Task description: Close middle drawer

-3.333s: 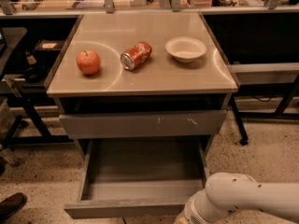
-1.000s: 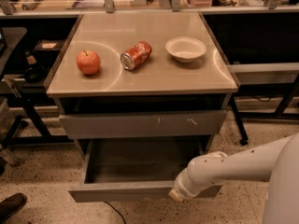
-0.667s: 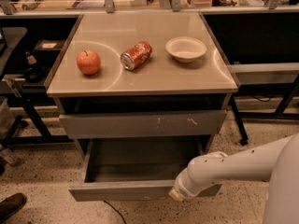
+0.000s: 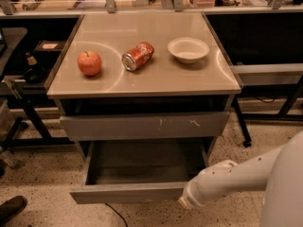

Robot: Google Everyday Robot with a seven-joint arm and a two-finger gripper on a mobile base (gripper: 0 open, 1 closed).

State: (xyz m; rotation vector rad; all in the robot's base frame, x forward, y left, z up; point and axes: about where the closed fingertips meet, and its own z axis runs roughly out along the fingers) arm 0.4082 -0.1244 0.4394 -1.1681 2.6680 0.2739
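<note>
The middle drawer (image 4: 128, 193) is pulled out below the cabinet top, its plain grey front facing me and its grey box interior (image 4: 144, 162) showing. My gripper (image 4: 186, 202) is at the end of the white arm (image 4: 236, 176), right against the right end of the drawer's front panel. Above the open drawer sits a shut grey drawer front with pale scratch marks (image 4: 147, 125).
On the cabinet top (image 4: 142, 74) stand a red apple (image 4: 89, 63), a tipped red can (image 4: 138, 56) and a white bowl (image 4: 188, 49). Dark table frames stand at the left (image 4: 28, 108) and right (image 4: 265, 79). A shoe (image 4: 12, 208) shows at the lower left.
Since 3.3 s ago my arm moved down and forward to the drawer front and the drawer slid in a little. Only my arm visibly moved in the last second.
</note>
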